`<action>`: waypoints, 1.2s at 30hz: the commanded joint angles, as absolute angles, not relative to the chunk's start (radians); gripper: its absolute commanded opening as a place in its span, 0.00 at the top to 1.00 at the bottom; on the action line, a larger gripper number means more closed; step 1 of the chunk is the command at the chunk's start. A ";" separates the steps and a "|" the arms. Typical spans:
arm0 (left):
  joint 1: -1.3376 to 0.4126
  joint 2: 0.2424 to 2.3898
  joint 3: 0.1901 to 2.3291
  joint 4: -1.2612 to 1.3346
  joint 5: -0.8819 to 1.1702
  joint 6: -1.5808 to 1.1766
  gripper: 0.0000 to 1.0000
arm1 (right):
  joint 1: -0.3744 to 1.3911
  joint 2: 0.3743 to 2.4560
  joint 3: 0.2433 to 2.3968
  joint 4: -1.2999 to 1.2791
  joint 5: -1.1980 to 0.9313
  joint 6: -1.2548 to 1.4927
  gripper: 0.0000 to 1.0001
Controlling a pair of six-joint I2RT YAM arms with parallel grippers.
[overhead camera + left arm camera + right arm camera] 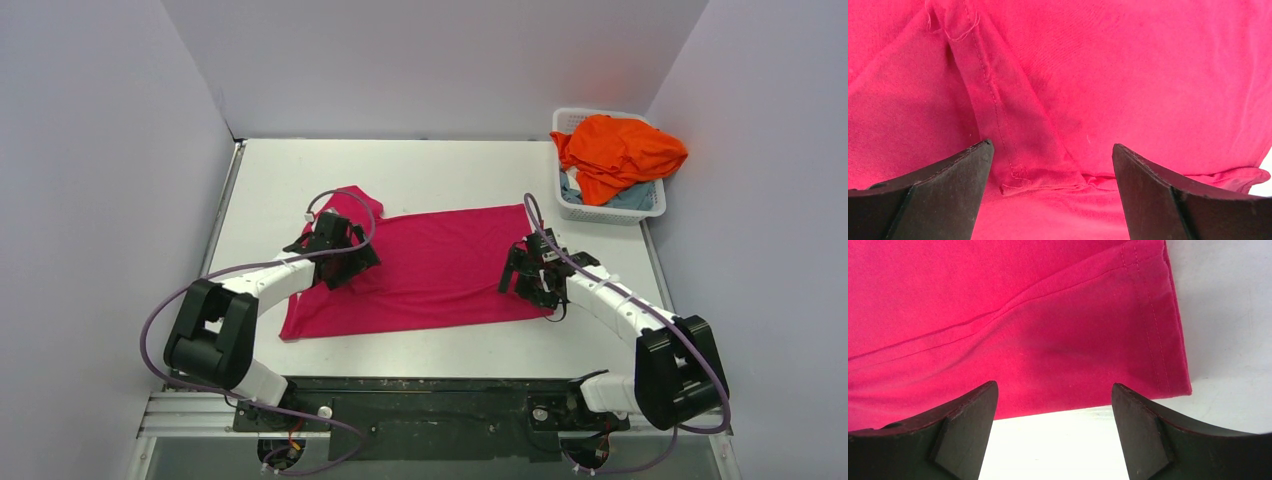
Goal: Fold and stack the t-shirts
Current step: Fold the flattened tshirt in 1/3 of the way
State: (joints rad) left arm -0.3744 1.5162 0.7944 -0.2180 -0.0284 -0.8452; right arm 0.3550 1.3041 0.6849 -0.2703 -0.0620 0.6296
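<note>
While the magenta t-shirt (pixel 440 265) lies spread, left claw (pixel 1052 144) and right claw (pixel 1054 384) gape empty above.

Shirt: a magenta-pink t-shirt (pixel 1023 325) lies flat, filling the top and left of the frame.
Hem: a double-stitched hem (pixel 1160 330) runs down the shirt's right edge to a corner.
Crease: a soft crease (pixel 998 315) rises diagonally from left to right.
Table: a white table (pixel 1228 315) shows right of the hem and below the shirt.
Gripper: the right gripper (pixel 1054 385) shows two dark fingers (pixel 958 425) set wide apart at the bottom, with nothing between them.
</note>
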 commanded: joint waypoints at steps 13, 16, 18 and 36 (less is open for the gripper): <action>-0.377 1.422 0.801 -0.270 -0.115 -0.807 0.00 | 0.359 1.296 0.770 -0.292 -0.058 0.619 0.22; -0.377 1.461 0.801 -0.247 -0.093 -0.814 0.00 | 0.359 1.320 0.745 -0.267 -0.057 0.630 0.22; -0.377 1.488 0.817 -0.251 -0.088 -0.816 0.00 | 0.359 1.338 0.735 -0.253 -0.058 0.635 0.22; -0.388 1.570 0.879 -0.153 0.037 -0.844 0.00 | 0.359 1.421 0.686 -0.205 -0.052 0.647 0.22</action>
